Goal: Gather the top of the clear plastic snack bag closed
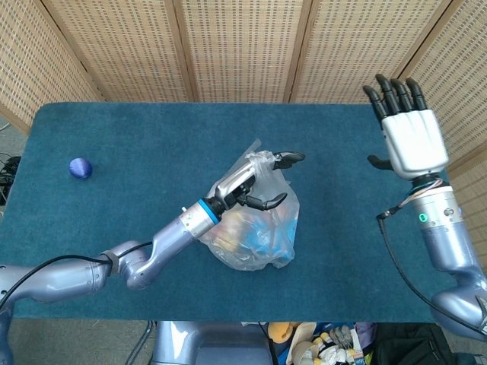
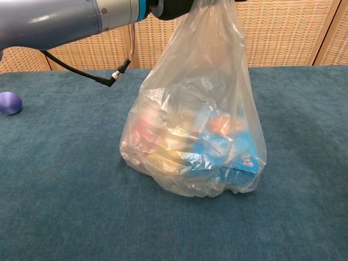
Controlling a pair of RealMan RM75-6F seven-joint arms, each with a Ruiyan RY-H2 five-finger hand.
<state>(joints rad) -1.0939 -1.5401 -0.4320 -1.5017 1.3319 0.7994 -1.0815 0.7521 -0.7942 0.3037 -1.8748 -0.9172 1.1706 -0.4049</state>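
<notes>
The clear plastic snack bag stands at the middle of the blue table, holding orange, yellow and blue snack packets. My left hand grips the gathered top of the bag from the side; in the chest view only its wrist shows at the upper edge. My right hand hangs far off at the table's right edge, fingers spread and straight, holding nothing, well apart from the bag.
A small purple ball lies at the table's far left. A black cable hangs from the left forearm. A woven screen stands behind the blue table.
</notes>
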